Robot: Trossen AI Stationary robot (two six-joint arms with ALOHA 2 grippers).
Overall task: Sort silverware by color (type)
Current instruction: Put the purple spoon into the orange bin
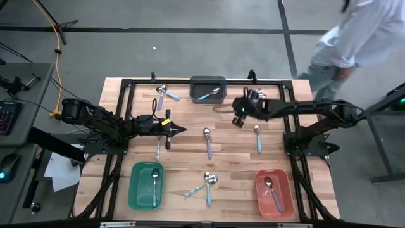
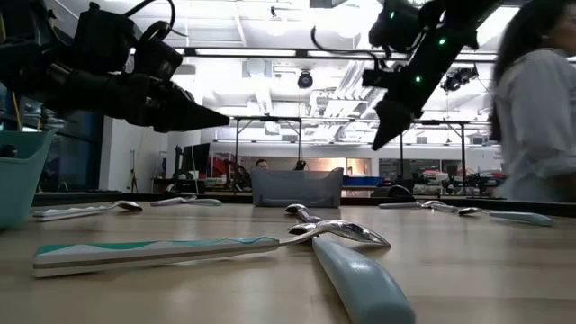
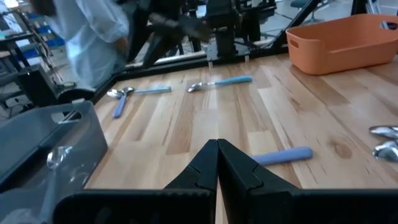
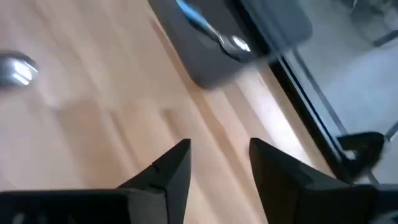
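The silverware is small spoons with coloured handles. A light blue one (image 1: 209, 95) lies in the grey bin (image 1: 207, 81), a teal one (image 1: 155, 183) in the green bin (image 1: 134, 190), a purple one (image 1: 273, 193) in the orange bin (image 1: 261, 199). Loose spoons lie flat on the wood: a purple one (image 1: 208, 143), a light blue one (image 1: 258, 138), a crossed pair (image 1: 166, 95) and another crossed pair (image 1: 206, 183). My right gripper (image 1: 239, 118) hangs open and slanting down, just right of the grey bin, nothing between its fingers (image 4: 177, 158). My left gripper (image 1: 181, 130) is shut and level at mid-left.
A person in a white coat (image 1: 354, 38) stands beyond the table's far right corner. A black frame (image 1: 190, 81) runs round the table's edges. One more spoon (image 1: 158, 149) lies beneath my left arm. Bare wood (image 1: 234, 158) lies between the loose spoons at the middle.
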